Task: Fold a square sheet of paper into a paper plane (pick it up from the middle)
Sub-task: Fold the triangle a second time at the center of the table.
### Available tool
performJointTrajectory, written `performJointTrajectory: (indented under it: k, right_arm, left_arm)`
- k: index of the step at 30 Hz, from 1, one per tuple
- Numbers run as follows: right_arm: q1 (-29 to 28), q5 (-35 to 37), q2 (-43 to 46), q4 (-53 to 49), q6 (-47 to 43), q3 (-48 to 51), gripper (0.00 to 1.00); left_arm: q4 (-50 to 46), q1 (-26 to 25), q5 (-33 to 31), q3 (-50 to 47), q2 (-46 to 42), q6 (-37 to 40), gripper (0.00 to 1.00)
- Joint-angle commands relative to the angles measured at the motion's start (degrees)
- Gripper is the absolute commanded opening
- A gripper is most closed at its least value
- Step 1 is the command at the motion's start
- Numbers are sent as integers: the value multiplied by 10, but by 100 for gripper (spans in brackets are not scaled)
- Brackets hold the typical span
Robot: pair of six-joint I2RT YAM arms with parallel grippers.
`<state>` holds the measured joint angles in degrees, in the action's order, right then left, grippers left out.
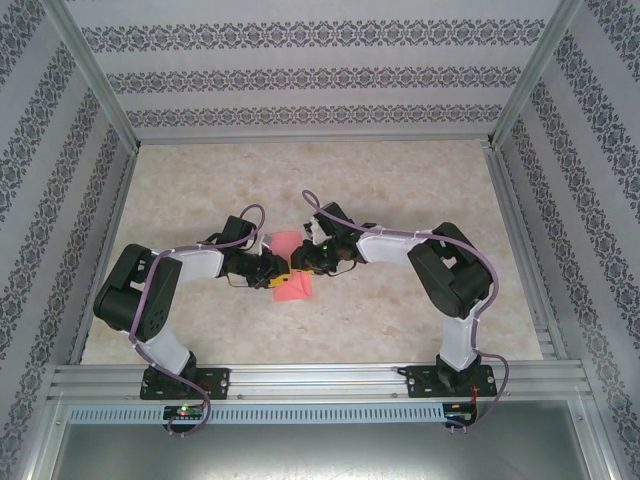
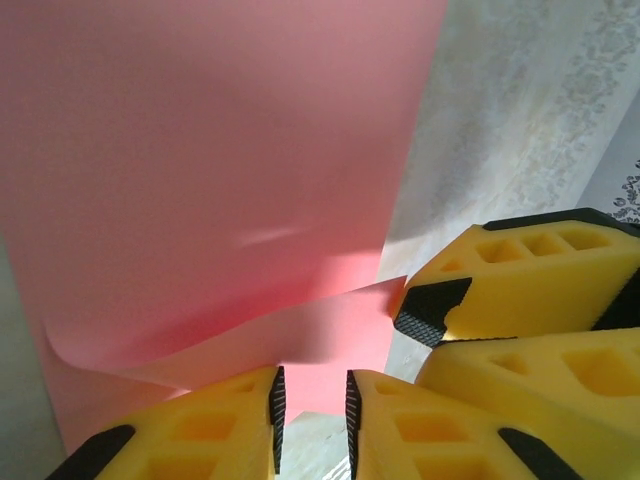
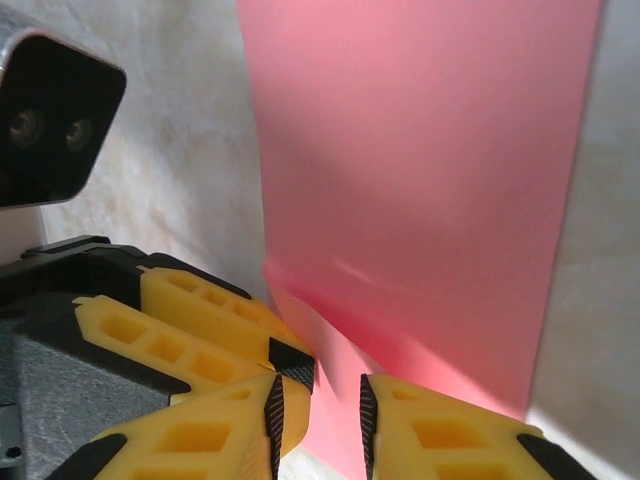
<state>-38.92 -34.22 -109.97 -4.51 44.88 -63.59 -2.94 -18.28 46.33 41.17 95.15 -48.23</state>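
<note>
- The square sheet of paper (image 1: 293, 290) lay flat mid-table (image 1: 400, 190), with one edge curled up by the fingertips.
- The left gripper (image 1: 279, 272) sat over the sheet's middle from its 9 o'clock side, jaws slightly parted, clamping nothing.
- The right gripper (image 1: 298, 262) faced it from 3 o'clock, almost touching, jaws likewise a little apart and empty.

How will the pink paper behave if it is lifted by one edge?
Probably floppy: the pink paper curls up in a soft flap at one edge. It looks thin and likely very light, so a push may slide it across the smooth table rather than fold it. It should crease easily.
</note>
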Motion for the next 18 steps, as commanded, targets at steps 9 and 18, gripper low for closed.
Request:
performJointTrajectory:
  k: [9, 18]
  right_arm:
    - [-5, 36, -8, -53, -34, -20, 30]
    - [-9, -6, -19, -19, -26, -21, 26]
  left_arm:
    - [-7, 4, -4, 11, -1, 13, 25]
    - [-8, 5, -3, 13, -1, 13, 24]
